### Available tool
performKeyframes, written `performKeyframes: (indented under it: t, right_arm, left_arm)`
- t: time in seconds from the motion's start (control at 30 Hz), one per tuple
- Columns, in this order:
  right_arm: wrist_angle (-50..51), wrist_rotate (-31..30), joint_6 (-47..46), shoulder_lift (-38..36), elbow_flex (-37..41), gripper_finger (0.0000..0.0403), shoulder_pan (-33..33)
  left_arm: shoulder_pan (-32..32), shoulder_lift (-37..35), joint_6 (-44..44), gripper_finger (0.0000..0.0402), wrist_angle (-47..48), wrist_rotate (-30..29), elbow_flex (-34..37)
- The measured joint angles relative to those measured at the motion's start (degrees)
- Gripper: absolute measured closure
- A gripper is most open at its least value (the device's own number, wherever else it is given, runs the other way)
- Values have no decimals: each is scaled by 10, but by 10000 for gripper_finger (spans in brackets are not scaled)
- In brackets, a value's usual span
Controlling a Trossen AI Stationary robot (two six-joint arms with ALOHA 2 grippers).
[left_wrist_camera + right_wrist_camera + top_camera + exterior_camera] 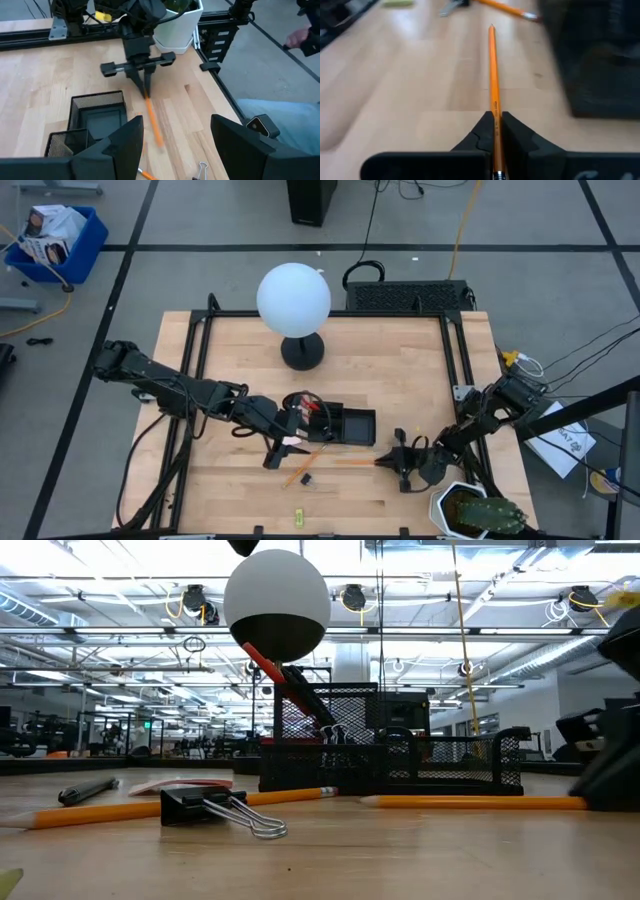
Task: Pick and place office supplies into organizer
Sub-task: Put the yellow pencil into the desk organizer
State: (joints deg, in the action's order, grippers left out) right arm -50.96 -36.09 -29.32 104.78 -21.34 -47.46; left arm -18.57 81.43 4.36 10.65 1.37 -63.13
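The organizer [345, 425], a low black mesh tray with two compartments, is set on the wooden table [400, 370] just in front of the white globe lamp [293, 300]. Red-handled scissors [268, 668] are seen in the low view leaning up out of the organizer's end nearer the left arm.

The right gripper [495, 131] is found at table level on the organizer's right-arm side, and its fingers are pressed together on the rear end of an orange pencil [493, 70]. That pencil is laid flat on the wood, with its tip pointed toward the left-arm side along the organizer's front edge, near but not touching it. In the left wrist view the same gripper [145, 82] is seen closed over the pencil [152, 117], just beside the organizer's corner.

The left gripper [290, 442] is held at the organizer's front corner on the left-arm side, above the table, and its fingers [117, 150] are spread wide with nothing between them.

A second orange pencil [120, 808] is laid in front of the organizer, and a black binder clip [215, 810] is placed just beside it. A pink sticky-note pad [180, 784] is laid flat near the organizer's left-arm end, with a black pen [88, 790] beside it. A small yellow-green piece [297, 513] is left well in front of the organizer, near the table's edge.
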Motion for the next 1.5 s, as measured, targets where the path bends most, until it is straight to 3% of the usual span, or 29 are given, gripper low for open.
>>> performKeyframes:
  t: [0.4, 0.7, 0.97, 1.2, 1.33, 1.5]
  right_arm:
    - [-51, -19, 66, -1, -2, 393, 19]
    - [-153, -44, 152, -3, -2, 398, 21]
    - [-217, -74, 223, -3, -3, 399, 28]
    - [-203, 39, 125, -3, -4, 399, 32]
    - [-158, 62, 97, -3, -33, 356, 43]
    - [-30, 92, 58, -3, -95, 266, 59]
  left_arm:
    - [0, 0, -2, 163, 9, -49, 0]
    - [-12, 0, -23, 163, 110, -46, 0]
    - [-22, 0, -14, 163, 88, -77, 0]
    - [-22, 0, -9, 163, 93, -76, 0]
    - [-20, 0, -22, 163, 86, -76, 0]
    - [-17, 0, -16, 163, 84, -76, 0]
